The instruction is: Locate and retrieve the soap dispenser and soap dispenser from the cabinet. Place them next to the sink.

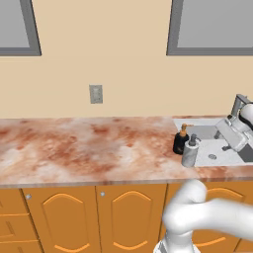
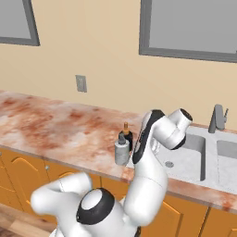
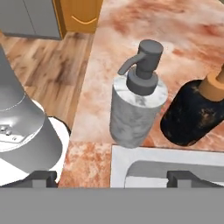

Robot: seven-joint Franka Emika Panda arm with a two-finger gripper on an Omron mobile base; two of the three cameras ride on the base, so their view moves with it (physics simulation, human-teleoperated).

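Note:
Both soap dispensers stand upright on the marbled counter, right beside the sink's left rim (image 3: 131,153). The mottled light grey one with a dark pump (image 3: 138,109) (image 1: 190,153) (image 2: 122,149) is nearer the counter's front edge. The black one with a copper pump (image 3: 192,114) (image 1: 180,141) (image 2: 127,134) stands just behind it. My gripper (image 3: 113,177) (image 1: 219,132) hovers over the sink basin (image 1: 220,150), a short way back from the bottles, open, with nothing between its fingers. The wall cabinet is out of view.
A squared grey faucet (image 1: 239,105) (image 2: 217,118) rises behind the sink (image 2: 194,155). Arched-panel orange base cabinets (image 1: 123,217) run under the counter. A wall outlet (image 1: 96,94) and grey window frames sit on the beige wall. The counter (image 1: 84,143) stretches left of the bottles.

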